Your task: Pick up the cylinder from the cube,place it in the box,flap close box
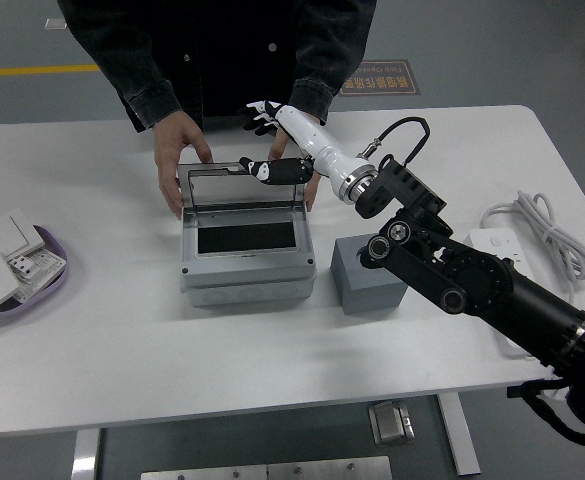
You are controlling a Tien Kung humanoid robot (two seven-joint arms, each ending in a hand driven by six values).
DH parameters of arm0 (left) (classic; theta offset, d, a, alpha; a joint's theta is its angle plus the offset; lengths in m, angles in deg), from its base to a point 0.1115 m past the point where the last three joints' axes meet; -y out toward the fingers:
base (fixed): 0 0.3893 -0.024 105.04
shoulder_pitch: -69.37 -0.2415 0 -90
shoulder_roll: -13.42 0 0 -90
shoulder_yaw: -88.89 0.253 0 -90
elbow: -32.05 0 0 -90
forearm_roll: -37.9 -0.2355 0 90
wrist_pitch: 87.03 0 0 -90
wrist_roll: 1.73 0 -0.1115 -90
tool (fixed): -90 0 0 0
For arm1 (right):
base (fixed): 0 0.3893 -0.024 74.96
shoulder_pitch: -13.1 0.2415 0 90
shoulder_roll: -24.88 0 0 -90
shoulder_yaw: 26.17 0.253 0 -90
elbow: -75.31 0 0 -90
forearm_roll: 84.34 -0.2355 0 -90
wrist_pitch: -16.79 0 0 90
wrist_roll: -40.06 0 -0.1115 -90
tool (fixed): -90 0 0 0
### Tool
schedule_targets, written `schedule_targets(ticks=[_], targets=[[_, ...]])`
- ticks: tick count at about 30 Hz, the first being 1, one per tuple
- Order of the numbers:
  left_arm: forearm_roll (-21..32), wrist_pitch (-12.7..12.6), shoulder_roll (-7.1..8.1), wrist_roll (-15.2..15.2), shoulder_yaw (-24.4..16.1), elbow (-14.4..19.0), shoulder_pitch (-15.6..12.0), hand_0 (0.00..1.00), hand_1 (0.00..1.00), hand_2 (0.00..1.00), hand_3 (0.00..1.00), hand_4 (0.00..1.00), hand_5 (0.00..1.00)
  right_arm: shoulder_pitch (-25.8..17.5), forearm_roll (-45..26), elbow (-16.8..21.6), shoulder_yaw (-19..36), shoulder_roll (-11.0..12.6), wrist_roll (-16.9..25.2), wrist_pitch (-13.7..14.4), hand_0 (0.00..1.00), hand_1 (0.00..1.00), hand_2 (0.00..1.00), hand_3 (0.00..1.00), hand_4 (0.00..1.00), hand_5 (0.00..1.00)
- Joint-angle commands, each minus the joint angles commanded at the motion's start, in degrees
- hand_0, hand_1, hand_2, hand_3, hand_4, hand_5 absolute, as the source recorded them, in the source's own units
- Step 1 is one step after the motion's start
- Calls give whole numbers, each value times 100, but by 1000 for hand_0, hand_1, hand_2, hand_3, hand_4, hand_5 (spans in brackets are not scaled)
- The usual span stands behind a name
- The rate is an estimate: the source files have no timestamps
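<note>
Right hand (268, 140) spread, empty, thumb at the raised lid (242, 186)'s far rim; box (246, 240) just below. Cylinder not visible, presumably inside. Risk: person's hands (179, 160) flank the lid; flapping it down could pinch them.

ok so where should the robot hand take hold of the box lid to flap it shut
Best at the lid's free top edge, coming from behind and above. The lid stands upright at the box's far side, hinged low, so pushing that edge toward the robot should fold it down. The robot hand is there, thumb on the edge.
</note>
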Motion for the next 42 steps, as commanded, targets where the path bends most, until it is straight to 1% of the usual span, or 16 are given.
schedule_targets(ticks=[3,6,10,14,15,20,21,23,26,32,33,38,39,42], targets=[[7,-2,-2,0,4,0,-3,601,583,558,600,664,264,-46,1,77,-95,72,-43,-2,838,709,723,810,684,77],[15,-4,-6,-4,7,0,-5,601,583,558,600,664,264,-140,52,253,-156,143,-87,8,838,709,723,810,684,77],[12,-6,-11,-9,-3,0,-2,601,583,557,599,663,262,-346,95,604,-254,299,-143,34,834,704,718,812,684,80],[29,-9,-21,-20,6,0,4,601,583,557,599,663,262,-662,61,1023,-276,500,-103,49,834,704,718,812,684,80],[38,-11,-24,-21,13,0,2,601,582,558,599,663,260,-751,75,1135,-261,550,-87,52,817,699,718,810,682,96],[105,-18,-34,-40,74,0,-12,601,582,558,599,663,260,-1118,240,1654,-108,745,-72,101,817,699,718,810,682,96],[135,-19,-35,-51,104,0,-13,601,582,557,599,663,259,-1188,255,1754,-78,779,-63,117,796,684,715,806,676,107],[177,-20,-36,-70,145,0,-14,601,582,557,599,663,259,-1317,251,1932,-44,838,-36,143,796,684,715,806,676,107],[211,-19,-34,-89,180,0,-11,601,582,557,599,663,259,-1440,81,2027,-76,863,33,159,796,684,715,806,676,107],[224,-16,-41,-98,197,0,-11,601,582,557,600,663,257,-1647,-564,1967,-150,821,291,137,790,678,712,806,666,114],[224,-17,-42,-97,197,0,-14,601,582,557,600,663,257,-1669,-615,1967,-124,820,312,140,767,676,711,793,631,135],[227,-21,-44,-93,191,0,-29,601,582,557,600,663,257,-1729,-699,1979,7,865,352,159,767,676,711,793,631,135],[230,-21,-44,-94,192,0,-29,601,583,557,600,663,257,-1739,-713,1976,40,878,356,161,755,676,715,782,604,166],[235,-20,-45,-99,193,0,-24,601,583,557,600,663,257,-1784,-729,1981,185,909,375,182,755,676,715,782,604,166]])
